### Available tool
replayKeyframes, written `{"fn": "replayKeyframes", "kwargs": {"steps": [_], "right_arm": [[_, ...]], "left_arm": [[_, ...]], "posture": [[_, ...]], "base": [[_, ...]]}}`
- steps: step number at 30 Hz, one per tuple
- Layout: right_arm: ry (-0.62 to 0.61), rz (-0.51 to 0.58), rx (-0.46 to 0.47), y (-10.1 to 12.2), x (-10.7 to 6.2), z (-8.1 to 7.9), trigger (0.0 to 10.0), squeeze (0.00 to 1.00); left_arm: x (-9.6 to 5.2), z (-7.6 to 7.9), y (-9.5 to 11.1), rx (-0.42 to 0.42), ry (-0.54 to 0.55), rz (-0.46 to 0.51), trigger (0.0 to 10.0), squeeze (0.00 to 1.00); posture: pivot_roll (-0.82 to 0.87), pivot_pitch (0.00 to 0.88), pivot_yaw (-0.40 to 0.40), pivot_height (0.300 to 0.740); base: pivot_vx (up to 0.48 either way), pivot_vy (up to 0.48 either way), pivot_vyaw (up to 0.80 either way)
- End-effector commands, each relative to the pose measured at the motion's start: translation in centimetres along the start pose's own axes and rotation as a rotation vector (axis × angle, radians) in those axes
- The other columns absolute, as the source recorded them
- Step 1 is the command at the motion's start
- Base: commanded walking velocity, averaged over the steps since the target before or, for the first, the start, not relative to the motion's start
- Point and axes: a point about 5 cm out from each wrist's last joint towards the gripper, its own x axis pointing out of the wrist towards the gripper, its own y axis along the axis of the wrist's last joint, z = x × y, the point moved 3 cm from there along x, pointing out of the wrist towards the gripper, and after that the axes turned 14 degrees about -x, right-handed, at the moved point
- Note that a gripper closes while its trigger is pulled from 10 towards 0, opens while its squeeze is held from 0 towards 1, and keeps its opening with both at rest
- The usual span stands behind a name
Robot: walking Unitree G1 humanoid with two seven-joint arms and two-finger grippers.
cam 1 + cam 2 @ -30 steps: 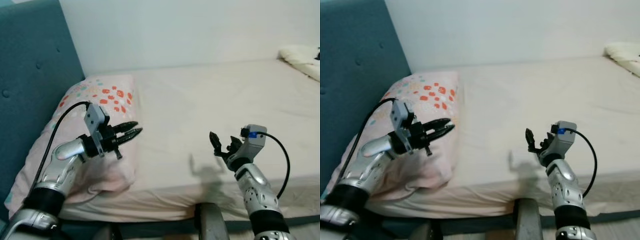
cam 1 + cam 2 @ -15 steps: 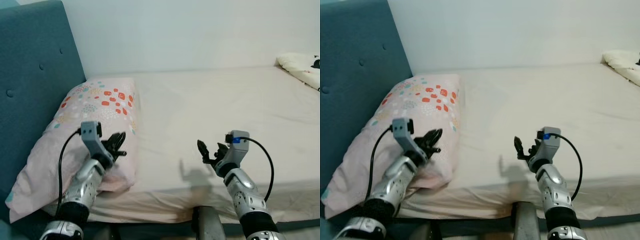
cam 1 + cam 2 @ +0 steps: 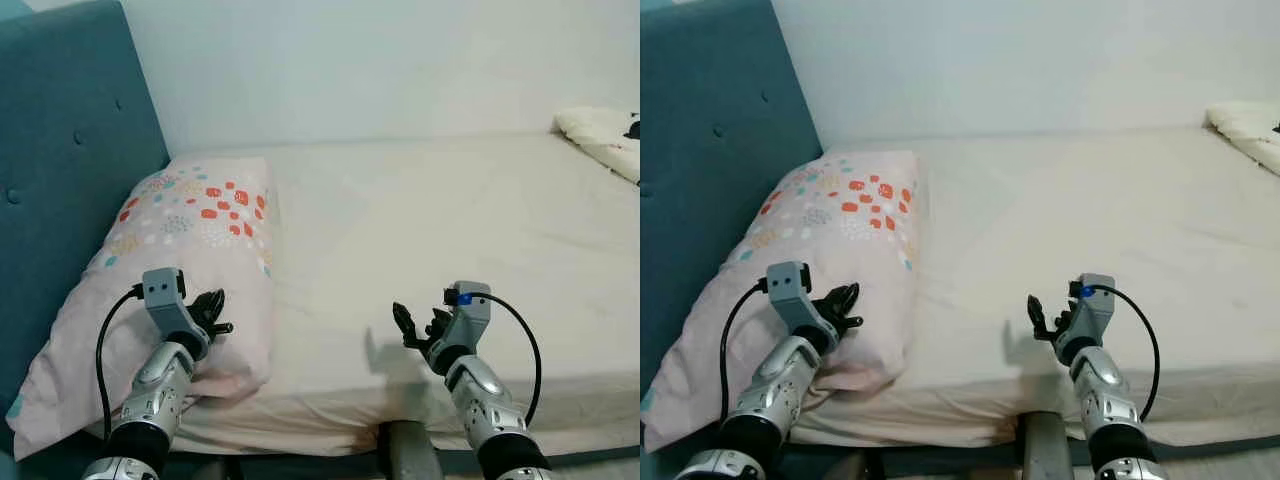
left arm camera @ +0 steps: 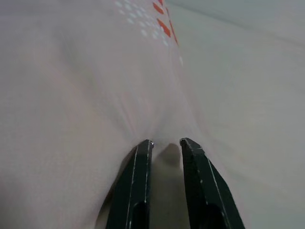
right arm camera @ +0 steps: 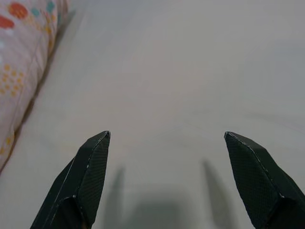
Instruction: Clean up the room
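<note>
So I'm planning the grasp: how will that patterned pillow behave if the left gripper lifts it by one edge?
The pillow will probably sag and fold, not lift flat: its fabric already puckers between the left gripper fingers. It looks plump and likely light for its bulk, since it barely dents the mattress. The cover alone may pull away from the filling.

Pale wall (image 3: 400, 60); teal tufted headboard (image 3: 60, 160); cream-sheeted bed (image 3: 450, 230).

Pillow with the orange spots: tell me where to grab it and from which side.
Probably the pillow's near, soft corner by the bed's front edge, coming from the front. The fabric bunches there; the left gripper already pinches a fold, fingers nearly shut. The right gripper hangs open over the sheet.
</note>
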Motion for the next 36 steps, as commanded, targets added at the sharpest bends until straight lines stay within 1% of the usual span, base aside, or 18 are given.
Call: {"fn": "replayKeyframes", "kwargs": {"steps": [1,2,3,7,9,12,15,16,18,20,21,26,28,31,32,35,36], "right_arm": [[0.01,-0.015,-0.013,-0.7,-0.2,-0.3,10.0,0.0],[0.008,-0.023,-0.014,-0.9,-0.2,-0.3,10.0,0.0],[0.0,-0.043,-0.018,-1.4,-0.3,0.0,10.0,0.0],[-0.004,-0.055,-0.018,-1.8,-0.4,0.1,10.0,0.0],[-0.006,-0.09,-0.017,-2.9,-0.8,0.2,10.0,0.0],[-0.006,-0.103,-0.016,-3.3,-1.0,0.1,10.0,0.0],[-0.006,-0.126,-0.011,-4.2,-1.3,-0.1,10.0,0.0],[-0.006,-0.126,-0.011,-4.2,-1.3,-0.1,10.0,0.0],[-0.007,-0.132,-0.01,-4.4,-1.4,-0.1,10.0,0.0],[-0.007,-0.133,-0.009,-4.5,-1.4,-0.1,10.0,0.0],[-0.008,-0.134,-0.009,-4.6,-1.4,-0.1,10.0,0.0],[-0.012,-0.142,-0.006,-4.9,-1.6,0.0,10.0,0.0],[-0.018,-0.157,0.0,-5.5,-1.9,0.0,10.0,0.0],[-0.021,-0.163,0.003,-5.7,-2.0,0.0,10.0,0.0],[-0.028,-0.178,0.008,-6.2,-2.3,0.1,10.0,0.0],[-0.029,-0.182,0.009,-6.4,-2.4,0.1,10.0,0.0],[-0.032,-0.189,0.011,-6.6,-2.5,0.1,10.0,0.0]], "left_arm": [[-0.6,-0.8,-1.2,0.03,0.024,-0.037,10.0,0.0],[-0.8,-1.0,-1.4,0.039,0.029,-0.045,10.0,0.0],[-1.0,-1.6,-1.9,0.043,0.048,-0.058,10.0,0.0],[-1.2,-1.8,-2.1,0.045,0.058,-0.063,10.0,0.0],[-1.4,-2.2,-2.2,0.049,0.071,-0.065,10.0,0.0],[-1.6,-2.4,-2.3,0.051,0.076,-0.066,10.0,0.0],[-2.0,-2.9,-2.8,0.086,0.089,-0.093,10.0,0.0],[-2.0,-2.9,-2.8,0.086,0.089,-0.093,10.0,0.0],[-2.2,-3.2,-3.3,0.128,0.106,-0.128,10.0,0.0],[-2.2,-3.1,-3.3,0.129,0.103,-0.121,10.0,0.0],[-2.2,-3.2,-3.2,0.133,0.098,-0.106,10.0,0.0],[-2.4,-3.4,-3.3,0.148,0.101,-0.104,10.0,0.0],[-2.8,-3.7,-3.6,0.163,0.108,-0.115,10.0,0.0],[-2.9,-3.9,-3.8,0.168,0.113,-0.121,10.0,0.0],[-3.4,-4.7,-4.1,0.182,0.141,-0.132,10.0,0.0],[-3.5,-4.9,-4.2,0.186,0.15,-0.134,10.0,0.0],[-3.7,-5.2,-4.3,0.188,0.158,-0.138,10.0,0.0]], "posture": [[0.03,0.0,0.008,0.539],[0.03,0.0,0.008,0.544],[0.03,0.0,0.006,0.553],[0.03,0.0,0.004,0.558],[0.04,0.0,-0.003,0.567],[0.04,0.0,-0.003,0.572],[0.04,0.0,-0.002,0.586],[0.04,0.0,-0.002,0.586],[0.04,0.0,-0.002,0.595],[0.04,0.0,-0.001,0.599],[0.04,0.0,0.0,0.609],[0.04,0.0,0.003,0.622],[0.04,0.0,0.007,0.632],[0.04,0.0,0.008,0.636],[0.04,0.002,0.012,0.645],[0.04,0.002,0.012,0.65],[0.04,0.003,0.012,0.655]], "base": [[0.0,0.0,0.0],[0.0,0.0,0.0],[0.0,0.0,0.0],[0.0,0.0,0.0],[0.0,0.0,0.0],[0.0,0.0,0.0],[0.0,0.0,0.0],[0.0,0.0,0.0],[-0.459,0.0,0.0],[-0.48,0.0,0.0],[0.0,0.0,0.0],[0.0,0.0,0.0],[0.0,0.0,0.0],[0.0,0.0,0.0],[0.0,0.0,0.0],[0.0,0.0,0.0],[0.0,0.0,0.0]]}}
